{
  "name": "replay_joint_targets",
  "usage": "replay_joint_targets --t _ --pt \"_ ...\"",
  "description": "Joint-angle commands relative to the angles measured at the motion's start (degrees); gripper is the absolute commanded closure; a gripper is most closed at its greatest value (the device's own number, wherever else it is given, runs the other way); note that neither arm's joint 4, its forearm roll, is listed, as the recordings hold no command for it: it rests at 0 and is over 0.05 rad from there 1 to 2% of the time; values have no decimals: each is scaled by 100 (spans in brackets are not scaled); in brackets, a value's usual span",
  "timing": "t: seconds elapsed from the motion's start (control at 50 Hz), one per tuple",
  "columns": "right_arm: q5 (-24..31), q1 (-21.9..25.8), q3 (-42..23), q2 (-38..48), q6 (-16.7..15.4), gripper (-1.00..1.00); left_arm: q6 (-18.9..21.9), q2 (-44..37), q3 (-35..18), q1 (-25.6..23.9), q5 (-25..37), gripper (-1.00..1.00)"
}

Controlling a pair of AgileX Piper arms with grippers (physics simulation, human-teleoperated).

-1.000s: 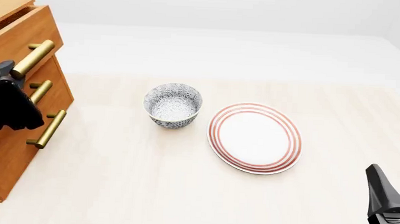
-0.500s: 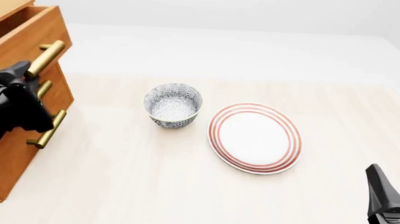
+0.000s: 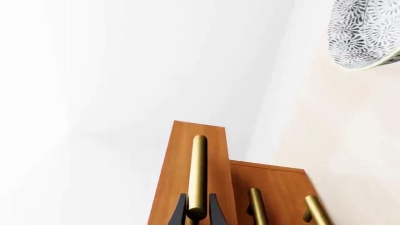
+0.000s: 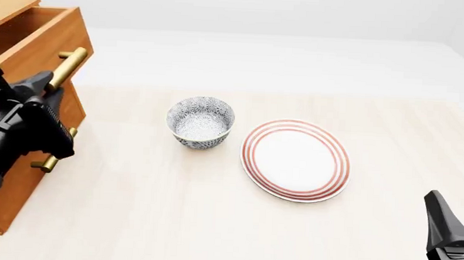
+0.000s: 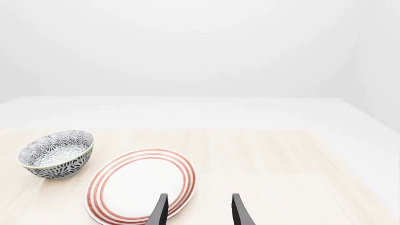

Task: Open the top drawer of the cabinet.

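The cabinet (image 4: 11,205) stands at the table's left edge. Its top drawer (image 4: 48,37) is pulled partly out, and its hollow inside shows from above. My left gripper (image 4: 51,83) is shut on the near end of the top drawer's brass bar handle (image 4: 70,63). In the left wrist view the two black fingers (image 3: 180,212) clamp that handle (image 3: 198,168) on the top drawer's front (image 3: 178,164). The two lower drawers' handles (image 3: 255,206) stay flush. My right gripper (image 4: 449,245) rests at the near right corner, open and empty (image 5: 198,213).
A blue-patterned bowl (image 4: 201,121) stands mid-table to the right of the cabinet. A white plate with red rings (image 4: 295,160) lies to its right. Both show in the right wrist view, the bowl (image 5: 56,153) and the plate (image 5: 140,185). The lowest brass handle (image 4: 49,162) pokes out below my left arm.
The top drawer has slid further out of the cabinet, toward the right in the front view, with my left gripper moving along on its handle. The right arm has not moved.
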State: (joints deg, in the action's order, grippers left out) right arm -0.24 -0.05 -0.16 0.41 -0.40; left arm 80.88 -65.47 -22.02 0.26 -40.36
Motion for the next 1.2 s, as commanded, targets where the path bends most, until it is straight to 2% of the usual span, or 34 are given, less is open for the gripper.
replay_joint_targets --t 0.02,0.44,0.54,0.58,0.76,0.86,0.88,1.2 --pt "1 0 0 -1 0 -100 44 -297 263 -558 61 100" --pt "-26 -1 2 25 0 -100 135 -72 317 -841 108 100" --pt "-32 -1 2 30 0 -100 89 -16 277 -903 214 100" --pt "-32 -1 2 30 0 -100 -94 34 153 -1022 433 100" --pt "-32 -1 2 31 0 -100 76 51 405 -1054 150 100" --pt "-31 0 2 29 0 -100 35 177 334 -1125 360 100" --pt "-31 0 2 28 -1 -100 71 181 375 -1139 301 -100" --pt "-31 -1 2 29 0 -100 288 695 903 -1463 110 -100"
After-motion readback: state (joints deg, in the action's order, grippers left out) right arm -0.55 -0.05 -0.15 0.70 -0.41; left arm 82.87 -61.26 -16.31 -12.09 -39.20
